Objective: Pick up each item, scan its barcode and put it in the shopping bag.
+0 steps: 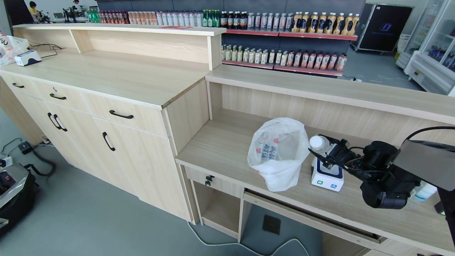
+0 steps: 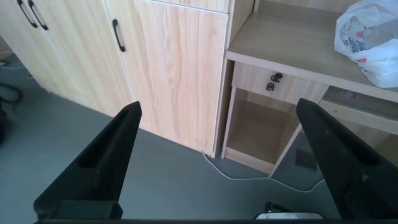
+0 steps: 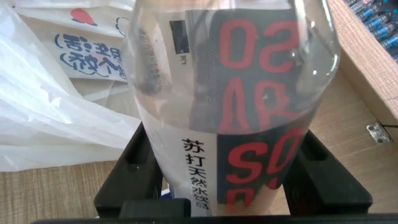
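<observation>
My right gripper (image 1: 325, 151) is shut on a clear bottle (image 1: 319, 143) with a white cap and a dark label with red letters (image 3: 249, 118). It holds the bottle just above the white barcode scanner (image 1: 327, 176), right beside the open white shopping bag (image 1: 279, 151) on the low counter (image 1: 220, 142). In the right wrist view the bag (image 3: 56, 118) lies just beyond the bottle. My left gripper (image 2: 217, 162) hangs open over the grey floor in front of the cabinets, holding nothing.
A higher counter (image 1: 106, 74) with drawers and cabinet doors stands to the left. Another scanner (image 1: 27, 57) and a bag sit at its far left end. Shelves of bottles (image 1: 284, 35) line the back. A second bottle (image 1: 424, 192) stands behind my right arm.
</observation>
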{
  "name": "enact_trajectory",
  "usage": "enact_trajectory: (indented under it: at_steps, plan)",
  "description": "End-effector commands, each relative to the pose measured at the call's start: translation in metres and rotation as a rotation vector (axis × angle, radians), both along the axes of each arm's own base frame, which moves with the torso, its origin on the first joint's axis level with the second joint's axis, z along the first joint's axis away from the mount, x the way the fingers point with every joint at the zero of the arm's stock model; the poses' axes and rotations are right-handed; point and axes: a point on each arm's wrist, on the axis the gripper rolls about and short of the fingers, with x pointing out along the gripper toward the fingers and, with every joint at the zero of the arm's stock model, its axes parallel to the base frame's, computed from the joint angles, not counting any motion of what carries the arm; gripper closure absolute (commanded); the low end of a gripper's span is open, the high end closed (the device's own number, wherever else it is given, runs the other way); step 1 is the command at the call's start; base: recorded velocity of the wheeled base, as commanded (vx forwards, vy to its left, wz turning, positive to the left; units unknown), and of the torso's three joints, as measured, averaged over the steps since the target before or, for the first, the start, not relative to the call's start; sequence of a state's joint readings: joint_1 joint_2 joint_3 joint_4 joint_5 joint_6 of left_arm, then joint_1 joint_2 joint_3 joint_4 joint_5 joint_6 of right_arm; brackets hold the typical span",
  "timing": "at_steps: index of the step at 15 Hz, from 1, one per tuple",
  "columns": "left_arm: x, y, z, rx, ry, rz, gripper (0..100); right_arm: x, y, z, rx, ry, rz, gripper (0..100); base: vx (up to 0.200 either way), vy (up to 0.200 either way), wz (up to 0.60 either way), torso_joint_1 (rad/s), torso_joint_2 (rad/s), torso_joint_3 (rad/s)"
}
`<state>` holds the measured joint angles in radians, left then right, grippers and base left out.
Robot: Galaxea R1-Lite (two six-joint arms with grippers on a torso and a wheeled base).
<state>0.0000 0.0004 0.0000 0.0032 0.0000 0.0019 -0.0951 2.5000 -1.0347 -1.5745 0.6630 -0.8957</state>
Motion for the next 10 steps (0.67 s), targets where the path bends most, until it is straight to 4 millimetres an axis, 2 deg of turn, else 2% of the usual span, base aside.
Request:
enact_trajectory:
  at_steps: [1, 3, 4, 6, 7, 8, 9, 10]
  plan:
    - [0.0, 0.0, 0.0, 0.001, -0.001, 0.0, 0, 0.001, 0.001, -0.003, 0.002, 0.009, 0.003, 100, 0.0, 0.0, 0.0, 0.0, 0.0, 0.0]
    - [0.0, 0.0, 0.0, 0.0, -0.001, 0.0, 0, 0.002, 0.001, 0.0, 0.006, -0.002, 0.003, 100, 0.0, 0.0, 0.0, 0.0, 0.0, 0.0]
    - [0.0, 0.0, 0.0, 0.0, -0.001, 0.0, 0, 0.004, 0.001, 0.012, 0.036, -0.015, 0.006, 100, 0.0, 0.0, 0.0, 0.0, 0.0, 0.0]
    - [0.0, 0.0, 0.0, 0.001, -0.001, 0.0, 0, 0.005, 0.0, 0.054, 0.122, -0.072, 0.015, 100, 0.0, 0.0, 0.0, 0.0, 0.0, 0.0]
    - [0.0, 0.0, 0.0, 0.0, -0.001, 0.0, 0, -0.001, -0.001, 0.08, 0.174, -0.096, 0.002, 100, 0.0, 0.0, 0.0, 0.0, 0.0, 0.0]
    - [0.0, 0.0, 0.0, 0.001, -0.001, 0.0, 0, -0.008, -0.004, 0.097, 0.205, -0.094, -0.026, 100, 0.0, 0.0, 0.0, 0.0, 0.0, 0.0]
    - [0.0, 0.0, 0.0, 0.0, -0.001, 0.0, 0, -0.021, -0.01, 0.117, 0.241, -0.071, -0.075, 100, 0.0, 0.0, 0.0, 0.0, 0.0, 0.0]
    - [0.0, 0.0, 0.0, 0.001, -0.001, 0.0, 0, -0.048, -0.019, 0.141, 0.28, -0.023, -0.159, 100, 0.0, 0.0, 0.0, 0.0, 0.0, 0.0]
